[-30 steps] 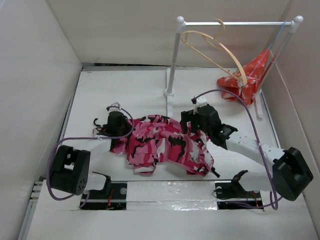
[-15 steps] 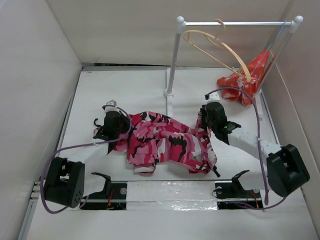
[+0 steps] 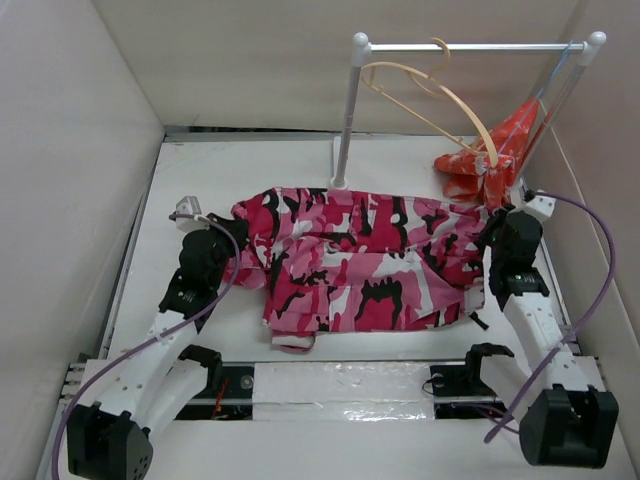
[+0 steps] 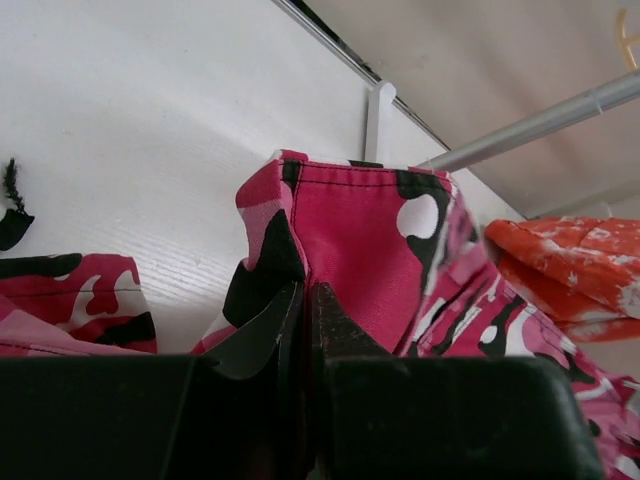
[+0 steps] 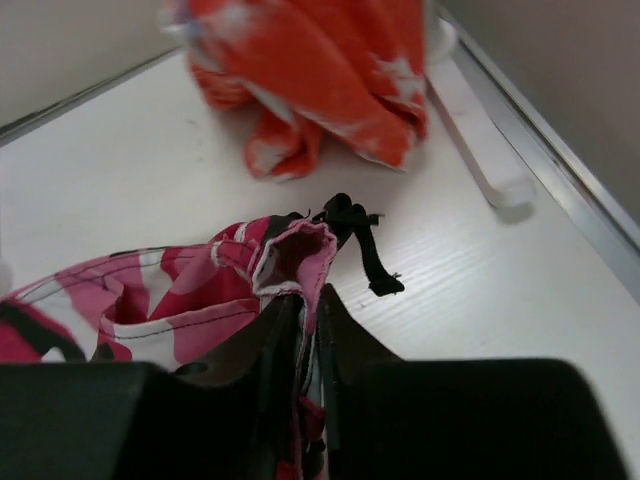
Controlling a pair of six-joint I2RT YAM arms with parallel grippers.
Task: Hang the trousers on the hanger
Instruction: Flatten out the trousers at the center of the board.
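Observation:
The camouflage trousers [image 3: 360,250] lie spread wide across the table, pulled out between my two grippers. My left gripper [image 3: 230,240] is shut on their left edge, and the left wrist view shows a pink and black fold [image 4: 350,220] pinched between the closed jaws [image 4: 305,292]. At the right end, my right gripper [image 3: 493,235] is shut on the other edge. There a pink hem [image 5: 290,255] and a black drawstring [image 5: 365,250] stick out above the jaws [image 5: 310,298]. The beige hanger [image 3: 440,100] hangs tilted from the white rail [image 3: 470,47], behind the trousers and apart from them.
A red-orange cloth [image 3: 485,160] with white marks lies bunched at the rail's right post, close behind my right gripper, and shows in the wrist views [image 5: 310,70] [image 4: 570,260]. The rail's left post [image 3: 345,120] stands just behind the trousers. Walls close in the table on three sides.
The right arm has swung outward and the left gripper has lifted, stretching the crumpled trousers into a wide flat spread. The right gripper, open a second ago, has shut on the right edge.

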